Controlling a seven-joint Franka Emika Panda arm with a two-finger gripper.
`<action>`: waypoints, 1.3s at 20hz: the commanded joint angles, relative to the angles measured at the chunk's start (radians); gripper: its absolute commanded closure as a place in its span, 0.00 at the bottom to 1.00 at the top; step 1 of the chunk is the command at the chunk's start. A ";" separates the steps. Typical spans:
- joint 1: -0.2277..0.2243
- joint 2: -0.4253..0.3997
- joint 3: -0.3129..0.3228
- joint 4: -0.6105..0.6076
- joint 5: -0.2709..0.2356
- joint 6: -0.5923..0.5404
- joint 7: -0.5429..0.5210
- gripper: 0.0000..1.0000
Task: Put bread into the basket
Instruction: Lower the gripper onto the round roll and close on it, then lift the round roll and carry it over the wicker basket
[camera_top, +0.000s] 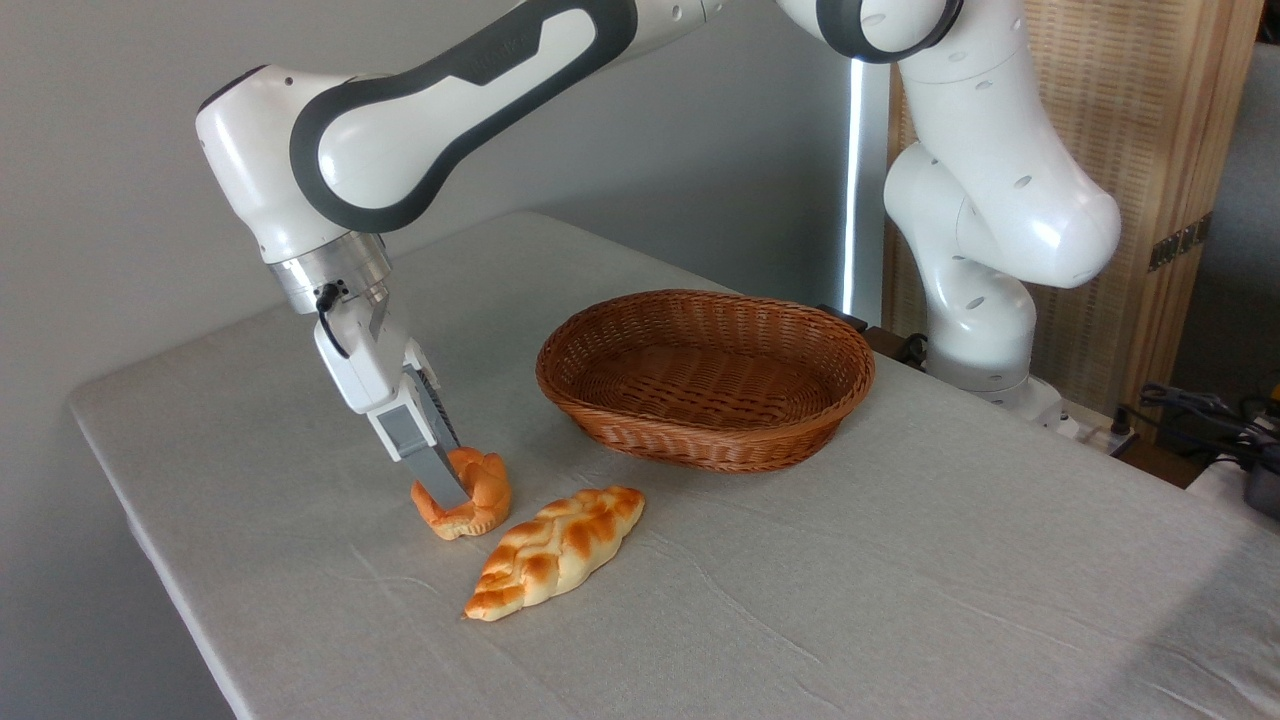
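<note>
The bread (484, 492), a small curled croissant with an orange-golden crust, sits tilted on its edge on the table, left of the middle. My gripper (455, 487) reaches down at a slant from the upper left and is closing on it. One grey finger (440, 478) lies across the croissant's near left side; the other is mostly hidden behind the croissant. The croissant's lower edge looks to be touching the cloth or just above it. The basket (810, 430), a shallow oval of woven brown wicker, stands empty to the upper right, about a hand's width from the croissant.
A longer braided loaf (556, 550) lies just right of and in front of the croissant, between it and the near table edge. The table (900, 600) has a pale cloth. The arm's base (975, 330) stands behind the basket, with cables (1200, 410) at far right.
</note>
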 joint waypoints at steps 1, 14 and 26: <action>-0.008 -0.007 0.005 0.007 0.018 -0.025 -0.009 0.64; -0.008 -0.007 0.004 0.007 0.018 -0.025 -0.011 0.95; -0.008 -0.065 0.008 0.017 0.015 -0.108 -0.085 1.00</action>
